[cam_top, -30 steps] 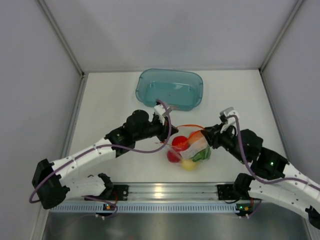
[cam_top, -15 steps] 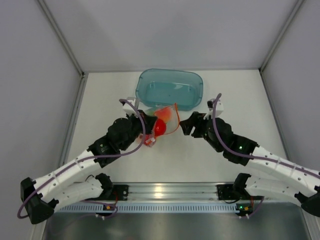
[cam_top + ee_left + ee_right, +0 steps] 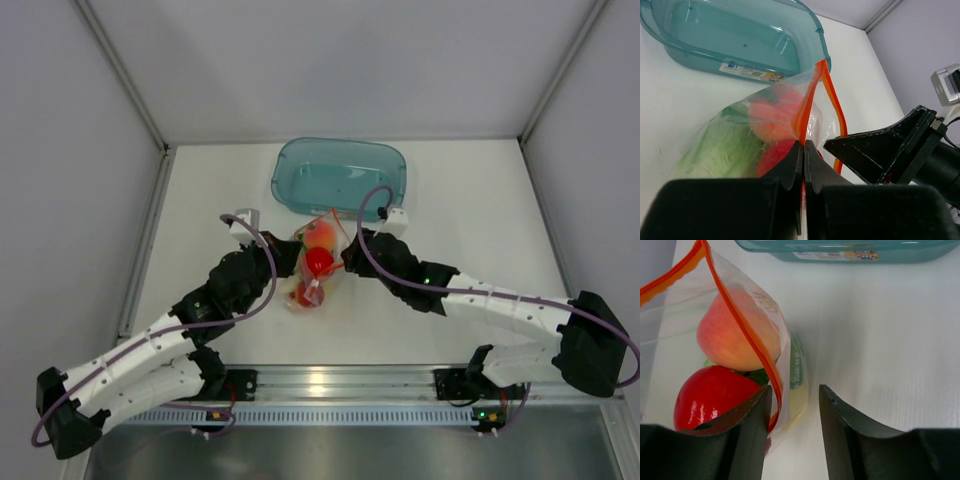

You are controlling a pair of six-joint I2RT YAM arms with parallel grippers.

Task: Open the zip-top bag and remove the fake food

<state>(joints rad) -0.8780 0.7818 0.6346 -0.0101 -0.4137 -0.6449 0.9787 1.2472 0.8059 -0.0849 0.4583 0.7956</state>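
The clear zip-top bag (image 3: 315,262) lies on the table in front of the bin, its orange-red zip strip (image 3: 807,107) parted. Inside it are a pink peach (image 3: 735,335), a red round piece (image 3: 712,395) and the green-white lettuce (image 3: 722,147). My left gripper (image 3: 803,144) is shut on one side of the zip strip. My right gripper (image 3: 795,395) is open right next to the bag's other side; its left finger (image 3: 747,422) is against the strip (image 3: 747,335) and the bag's edge is between the jaws.
The teal translucent bin (image 3: 340,176) stands just behind the bag, also in the left wrist view (image 3: 735,42) and the right wrist view (image 3: 850,250). White walls enclose the table on three sides.
The left gripper carried the bag from the table's middle front toward the bin. The right gripper let go of the bag, swung away, and has come back beside its mouth.
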